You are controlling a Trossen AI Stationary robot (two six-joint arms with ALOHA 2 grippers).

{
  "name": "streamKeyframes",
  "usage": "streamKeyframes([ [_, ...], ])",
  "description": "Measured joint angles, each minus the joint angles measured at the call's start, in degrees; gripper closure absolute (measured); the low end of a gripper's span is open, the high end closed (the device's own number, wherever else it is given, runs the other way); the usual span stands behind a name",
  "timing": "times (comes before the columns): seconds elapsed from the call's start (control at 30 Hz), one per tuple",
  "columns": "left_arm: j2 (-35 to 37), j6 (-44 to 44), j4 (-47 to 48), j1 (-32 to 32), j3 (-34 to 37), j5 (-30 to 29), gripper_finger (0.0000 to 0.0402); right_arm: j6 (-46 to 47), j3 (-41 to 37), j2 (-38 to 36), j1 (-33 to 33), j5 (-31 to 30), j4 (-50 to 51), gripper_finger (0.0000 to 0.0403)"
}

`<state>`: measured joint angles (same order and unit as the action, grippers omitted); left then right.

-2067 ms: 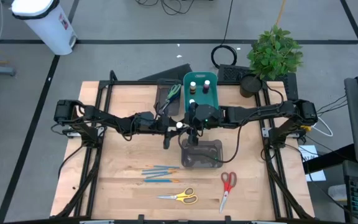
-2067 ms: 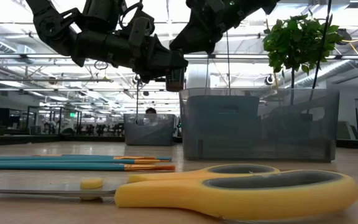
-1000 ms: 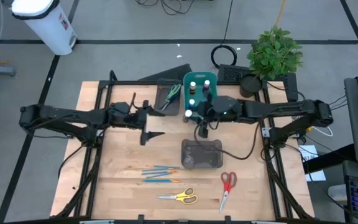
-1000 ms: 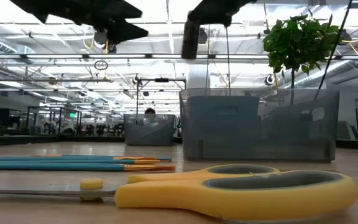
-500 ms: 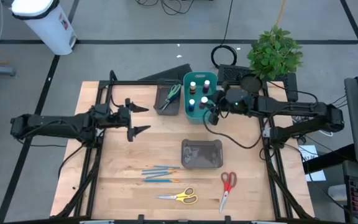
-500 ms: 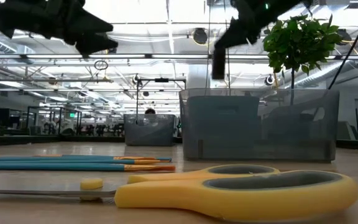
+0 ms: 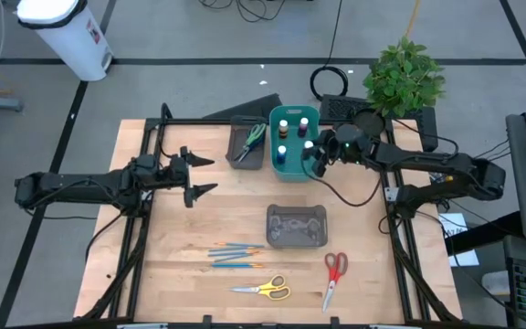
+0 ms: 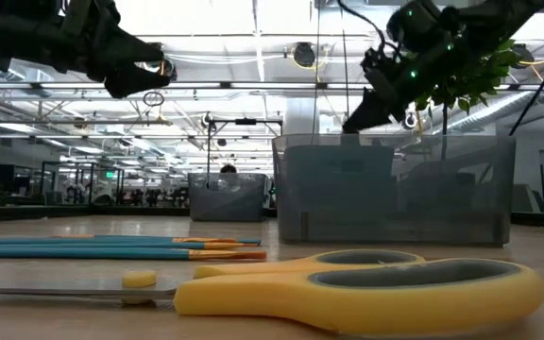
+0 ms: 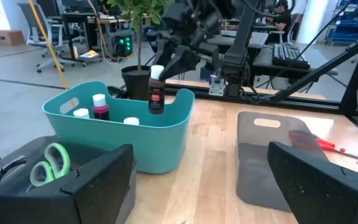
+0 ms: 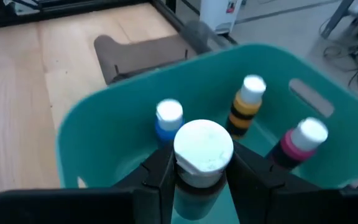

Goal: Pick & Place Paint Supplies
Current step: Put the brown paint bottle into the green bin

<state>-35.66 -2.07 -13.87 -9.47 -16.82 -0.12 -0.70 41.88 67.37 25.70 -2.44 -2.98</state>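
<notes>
A small dark paint bottle (image 9: 156, 93) with a white cap (image 10: 202, 146) hangs upright over the near right part of the teal bin (image 7: 289, 164), and my right gripper (image 7: 313, 157) is shut on it. Three capped bottles, blue (image 10: 168, 118), yellow (image 10: 247, 104) and pink (image 10: 303, 140), stand in the bin. Left of the bin and above the table, my left gripper (image 7: 196, 174) stands open and holds nothing. Thin brushes (image 7: 236, 252), yellow scissors (image 7: 265, 289) and red scissors (image 7: 334, 272) lie flat on the near part of the table. My right gripper pinches the bottle between its two fingers (image 10: 160, 169), just under the white cap at the bottle's neck (image 10: 199, 180). The fingers reach in from the table's right, slanting down. The bottle is upright, lifted clear, its lower end about level with the bin's rim (image 9: 178, 101).
An empty dark grey tray (image 7: 296, 226) sits at mid-table, near of the bin. A second dark tray (image 7: 243, 151), left of the bin, holds green scissors (image 7: 252, 137). A potted plant (image 7: 403, 78) stands at the far right corner. Bare wood lies left of the brushes.
My right gripper has carried the bottle from just far of the grey tray toward the far edge and a little right, until it hangs over the teal bin; the bottle stays upright. My left gripper has drawn back toward the table's left, and opened wide.
</notes>
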Motion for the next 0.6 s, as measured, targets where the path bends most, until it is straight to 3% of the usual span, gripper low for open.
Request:
streamKeyframes([
  [0.13, -0.02, 0.0, -0.02, 0.0, 0.0, -0.02, 0.0023, 0.03, -1.13, 1.74, 2.0, 2.8, -0.16, 0.0301],
  [0.6, -0.76, -1.05, 0.09, 0.0, -0.02, -0.45, 0.0023, -1.94, -1.06, 11.61, 2.47, 2.8, -6.14, 0.0301],
])
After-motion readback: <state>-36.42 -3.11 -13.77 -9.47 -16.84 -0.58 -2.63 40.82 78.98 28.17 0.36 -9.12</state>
